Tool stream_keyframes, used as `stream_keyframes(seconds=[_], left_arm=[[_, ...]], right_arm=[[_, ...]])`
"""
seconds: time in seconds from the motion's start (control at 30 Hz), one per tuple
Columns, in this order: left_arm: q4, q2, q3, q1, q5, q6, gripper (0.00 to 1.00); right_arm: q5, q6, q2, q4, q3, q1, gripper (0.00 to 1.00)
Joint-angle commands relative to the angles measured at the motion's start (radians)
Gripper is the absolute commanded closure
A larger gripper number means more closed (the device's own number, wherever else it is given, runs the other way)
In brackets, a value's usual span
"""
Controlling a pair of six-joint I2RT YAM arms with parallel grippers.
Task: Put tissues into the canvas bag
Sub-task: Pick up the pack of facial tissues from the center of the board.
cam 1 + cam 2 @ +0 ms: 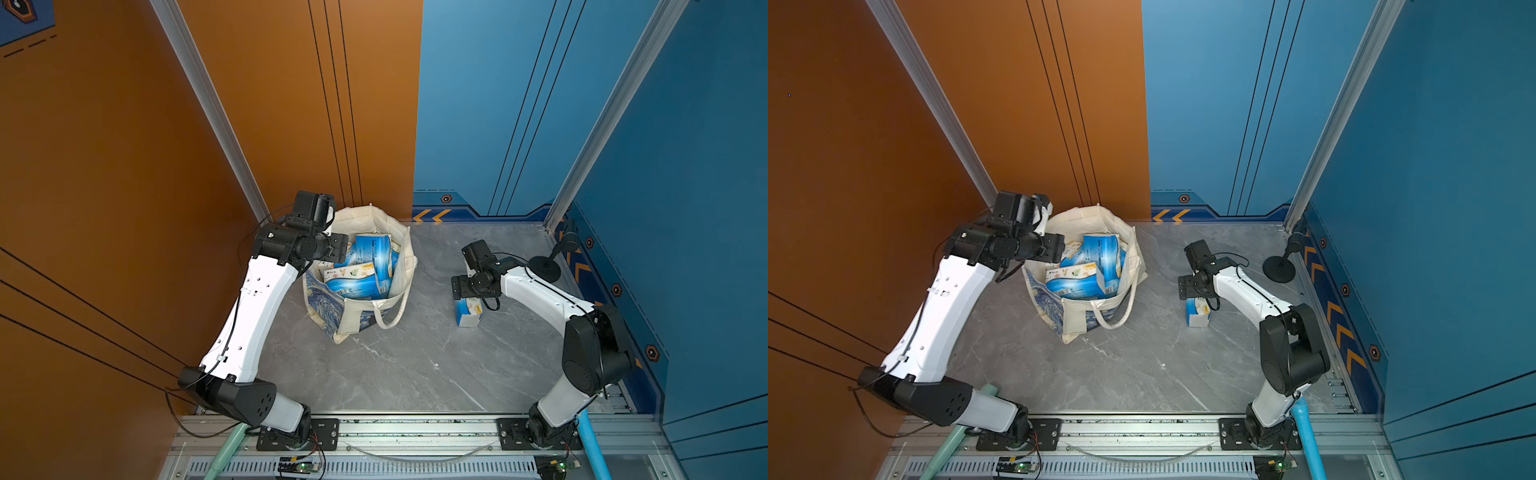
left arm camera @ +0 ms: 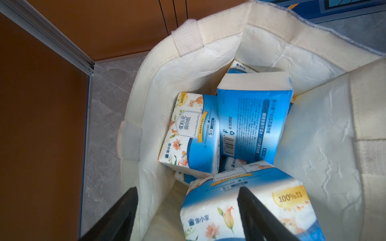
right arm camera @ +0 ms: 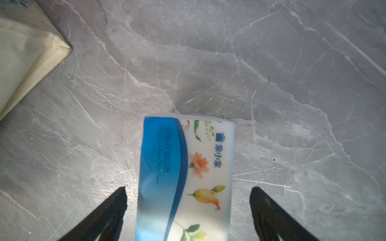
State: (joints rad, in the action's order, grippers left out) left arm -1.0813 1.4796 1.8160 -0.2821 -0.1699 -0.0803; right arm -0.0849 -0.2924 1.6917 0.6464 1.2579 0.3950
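The canvas bag (image 1: 357,311) (image 1: 1075,318) stands open at the table's back left, cream inside (image 2: 208,54), with a blue swirl print outside. Several tissue packs (image 1: 365,266) (image 1: 1088,270) lie piled in it. My left gripper (image 2: 188,188) hangs open over the bag's left rim. One of its fingers is by the bag wall, the other above the nearest pack (image 2: 240,208). One more tissue pack (image 1: 468,312) (image 1: 1198,312) stands alone on the table at the right. My right gripper (image 3: 189,187) straddles that pack (image 3: 188,167), open, with a gap on both sides.
A black stand with a round base (image 1: 544,266) (image 1: 1279,269) sits at the back right by the blue wall. The orange wall runs close behind the left arm. A bag corner (image 3: 27,58) lies left of the lone pack. A metal rail (image 1: 415,428) borders the front edge.
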Motion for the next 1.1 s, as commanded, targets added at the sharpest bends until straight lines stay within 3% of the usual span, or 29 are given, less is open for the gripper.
stream_keyframes(seconds=[0.0, 0.23, 0.37, 0.5, 0.73, 0.9, 1.07], left_arm=[[0.032, -0.043, -0.030, 0.000, 0.035, -0.016, 0.24], [0.118, -0.147, -0.117, -0.071, 0.016, -0.041, 0.24], [0.142, -0.197, -0.163, -0.131, -0.048, -0.066, 0.24], [0.167, -0.269, -0.236, -0.135, -0.132, -0.114, 0.22], [0.166, -0.368, -0.360, -0.044, -0.228, -0.167, 0.20], [0.165, -0.416, -0.406, 0.020, -0.224, -0.177, 0.20], [0.167, -0.436, -0.424, 0.044, -0.231, -0.180, 0.19]], right_arm=[[-0.028, 0.002, 0.035, 0.035, 0.025, 0.011, 0.07], [-0.056, -0.001, 0.076, 0.036, 0.042, 0.015, 0.11], [-0.053, -0.005, 0.092, 0.038, 0.045, 0.016, 0.22], [-0.053, -0.007, 0.090, 0.038, 0.042, 0.016, 0.34], [-0.060, -0.004, 0.076, 0.039, 0.032, 0.010, 0.56], [-0.064, -0.001, 0.030, 0.039, 0.014, 0.001, 0.62], [-0.082, 0.002, -0.122, 0.044, 0.018, -0.010, 0.63]])
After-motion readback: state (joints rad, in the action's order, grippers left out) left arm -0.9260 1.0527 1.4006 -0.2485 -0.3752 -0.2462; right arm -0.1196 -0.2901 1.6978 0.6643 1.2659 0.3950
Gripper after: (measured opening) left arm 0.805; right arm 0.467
